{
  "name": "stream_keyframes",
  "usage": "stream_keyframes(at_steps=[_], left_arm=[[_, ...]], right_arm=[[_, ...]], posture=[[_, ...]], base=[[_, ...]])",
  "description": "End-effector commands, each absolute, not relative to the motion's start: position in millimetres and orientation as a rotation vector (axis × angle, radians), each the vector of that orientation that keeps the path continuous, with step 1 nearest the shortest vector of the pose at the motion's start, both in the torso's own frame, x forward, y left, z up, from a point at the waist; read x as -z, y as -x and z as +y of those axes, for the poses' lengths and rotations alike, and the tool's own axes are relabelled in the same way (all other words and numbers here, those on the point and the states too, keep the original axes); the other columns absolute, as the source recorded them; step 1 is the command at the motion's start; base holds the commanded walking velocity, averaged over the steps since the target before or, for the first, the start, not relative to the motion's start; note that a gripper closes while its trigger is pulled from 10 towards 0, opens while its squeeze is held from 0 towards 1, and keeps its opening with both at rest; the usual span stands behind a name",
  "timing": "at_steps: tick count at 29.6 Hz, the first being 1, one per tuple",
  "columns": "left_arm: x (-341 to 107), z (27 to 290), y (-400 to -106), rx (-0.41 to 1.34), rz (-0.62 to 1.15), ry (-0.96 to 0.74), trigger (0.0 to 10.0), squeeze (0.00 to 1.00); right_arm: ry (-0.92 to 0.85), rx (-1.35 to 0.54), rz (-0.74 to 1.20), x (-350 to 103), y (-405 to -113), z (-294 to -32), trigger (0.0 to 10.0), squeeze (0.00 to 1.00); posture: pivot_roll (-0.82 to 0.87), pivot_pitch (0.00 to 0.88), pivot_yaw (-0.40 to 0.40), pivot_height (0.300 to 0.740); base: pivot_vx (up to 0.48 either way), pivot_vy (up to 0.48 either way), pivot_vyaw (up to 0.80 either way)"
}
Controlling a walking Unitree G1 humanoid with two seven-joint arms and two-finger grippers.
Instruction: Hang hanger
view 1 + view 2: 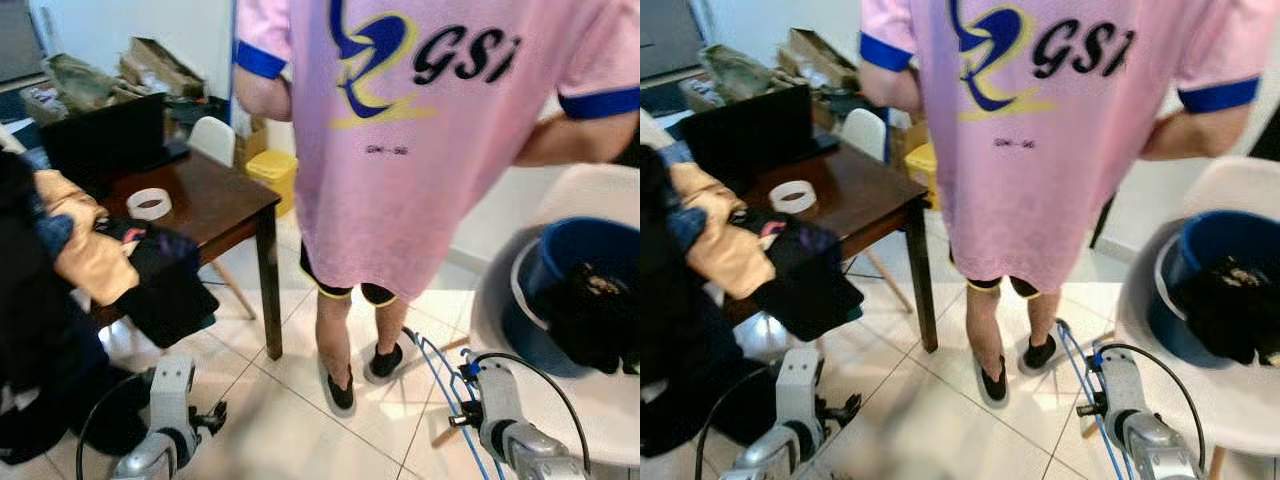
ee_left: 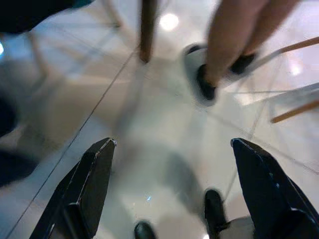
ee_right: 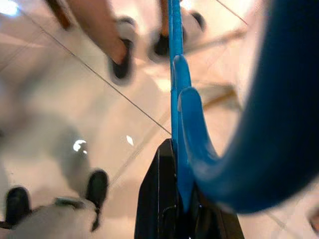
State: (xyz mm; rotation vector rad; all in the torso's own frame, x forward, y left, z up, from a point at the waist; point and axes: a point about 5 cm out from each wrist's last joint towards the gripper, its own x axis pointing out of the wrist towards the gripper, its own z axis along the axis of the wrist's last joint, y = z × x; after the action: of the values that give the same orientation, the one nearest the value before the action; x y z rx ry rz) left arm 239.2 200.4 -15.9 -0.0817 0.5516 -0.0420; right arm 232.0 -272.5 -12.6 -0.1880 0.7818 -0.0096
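Note:
A thin blue hanger [image 1: 447, 395] is held low at my right side, its frame reaching toward the person's feet. My right gripper [image 3: 178, 164] is shut on the blue hanger [image 3: 175, 94], whose hook curves close past the wrist camera. My left gripper [image 2: 172, 149] hangs low on the left, open, with nothing between its fingers [image 2: 94, 174] and bare floor tiles beneath. The left arm [image 1: 165, 420] shows at the bottom left of the eye views.
A person in a pink shirt [image 1: 420, 130] stands close ahead, back turned, feet [image 1: 340, 385] on the tiles. A dark wooden table [image 1: 215, 200] with tape roll [image 1: 148, 203] and draped clothes [image 1: 150, 275] stands left. A white chair [image 1: 590, 400] holding a blue bucket [image 1: 570, 290] stands right.

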Motion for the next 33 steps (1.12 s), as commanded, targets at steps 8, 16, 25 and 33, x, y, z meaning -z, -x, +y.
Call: stream_keyframes(at_steps=[8, 16, 25, 33], left_arm=[[23.7, 218.9, -222.2, 0.053, 0.54, 0.137, 10.0, 0.0], [25.3, 218.5, -222.3, 0.065, 0.531, 0.128, 10.0, 0.0], [26.4, 219.7, -221.9, 0.071, 0.516, 0.138, 10.0, 0.0], [24.3, 217.6, -224.0, 0.08, 0.493, 0.139, 10.0, 0.0]], right_arm=[[0.103, 0.134, 0.717, 15.7, -217.7, -286.1, 10.0, 0.0], [-0.124, 0.169, 0.625, 13.3, -219.6, -290.4, 10.0, 0.0], [-0.131, 0.148, 0.618, 14.8, -219.0, -289.3, 10.0, 0.0], [-0.151, 0.124, 0.592, 12.7, -220.6, -290.0, 10.0, 0.0]], posture=[[0.0, 0.0, -0.019, 0.74], [0.02, 0.0, -0.02, 0.74], [0.02, 0.0, -0.027, 0.74], [0.01, 0.0, -0.028, 0.74]], base=[[0.0, 0.0, -0.3], [0.0, 0.0, -0.1], [0.0, 0.0, -0.27], [0.0, 0.0, -0.3]])
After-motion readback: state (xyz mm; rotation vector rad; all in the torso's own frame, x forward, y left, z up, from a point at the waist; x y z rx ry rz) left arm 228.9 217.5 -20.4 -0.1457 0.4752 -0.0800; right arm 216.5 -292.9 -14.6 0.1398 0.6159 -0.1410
